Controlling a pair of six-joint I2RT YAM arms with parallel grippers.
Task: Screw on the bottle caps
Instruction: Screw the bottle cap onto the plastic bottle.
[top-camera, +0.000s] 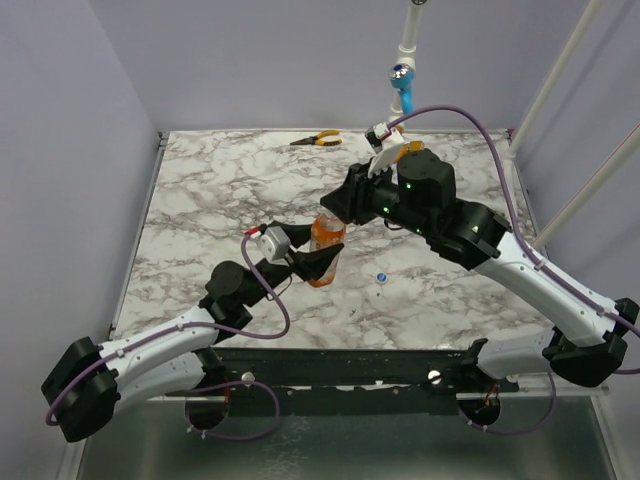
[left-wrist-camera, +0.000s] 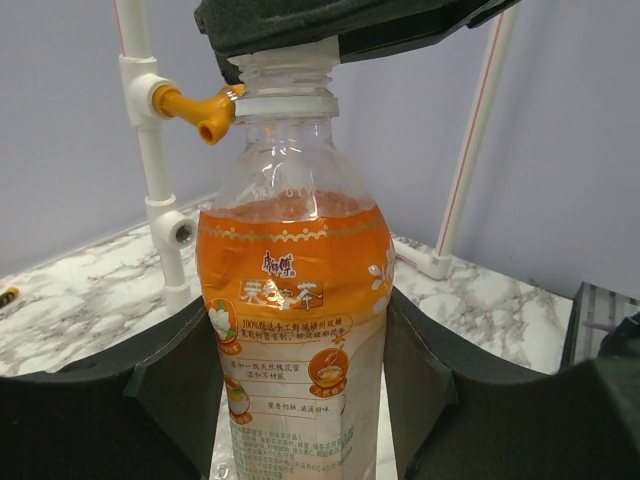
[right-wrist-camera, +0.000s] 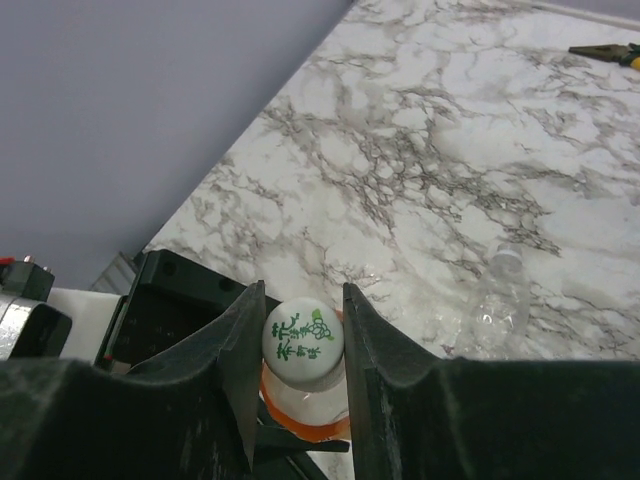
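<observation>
The bottle, clear with an orange label, is held up in the air above the table's middle. My left gripper is shut on its lower body; in the left wrist view the bottle fills the space between the two dark fingers. My right gripper sits right over the neck, shut on the whitish cap, which has green print and rests on top of the bottle. The blue cap lies on the table to the right of the bottle.
Orange-handled pliers lie at the far edge. A blue valve handle and an orange one sit on white pipe at the back right. An empty clear bottle lies on the marble table.
</observation>
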